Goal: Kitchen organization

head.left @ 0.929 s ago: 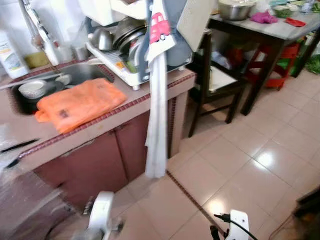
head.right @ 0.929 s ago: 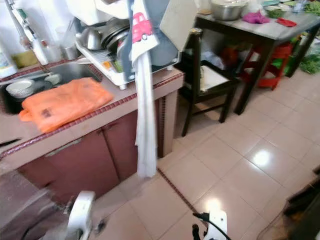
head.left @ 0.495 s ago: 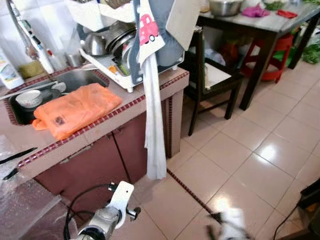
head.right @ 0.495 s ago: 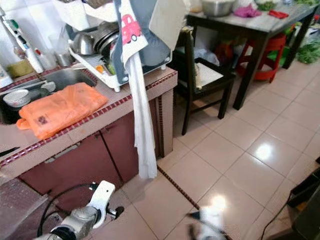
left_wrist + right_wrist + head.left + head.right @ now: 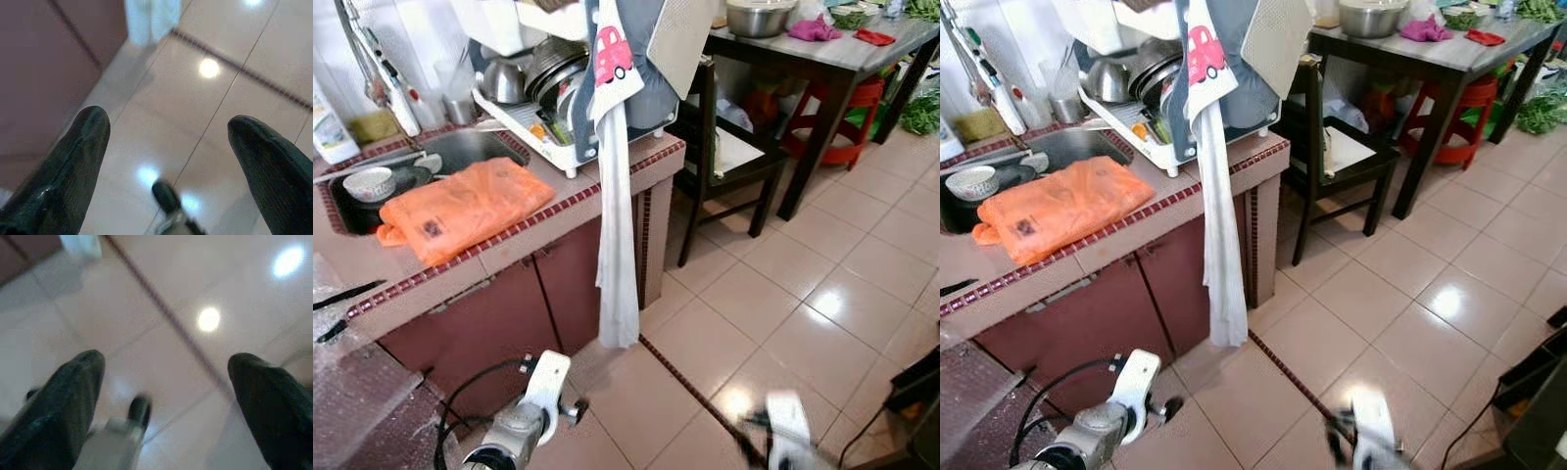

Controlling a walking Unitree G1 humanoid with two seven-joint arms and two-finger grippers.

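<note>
Both arms hang low over the tiled floor (image 5: 862, 294). Left pincer (image 5: 166, 147) released, fingers spread wide, nothing between them, above floor beside the cabinet (image 5: 499, 313). Right pincer (image 5: 164, 382) also released, empty, over floor near the dark tile strip (image 5: 161, 308); right arm blurred in the head views. Farther on, the counter (image 5: 509, 245) carries an orange bag (image 5: 460, 206) lying flat just beside the sink (image 5: 460, 152). A bowl (image 5: 369, 182) sits in the sink. Dish rack (image 5: 543, 122) with pots stands at the counter's right end; a white towel (image 5: 617, 245) hangs from it down toward the floor. Beyond, a dark chair (image 5: 729, 162) and a table (image 5: 842, 59) with a steel bowl (image 5: 769, 17).
</note>
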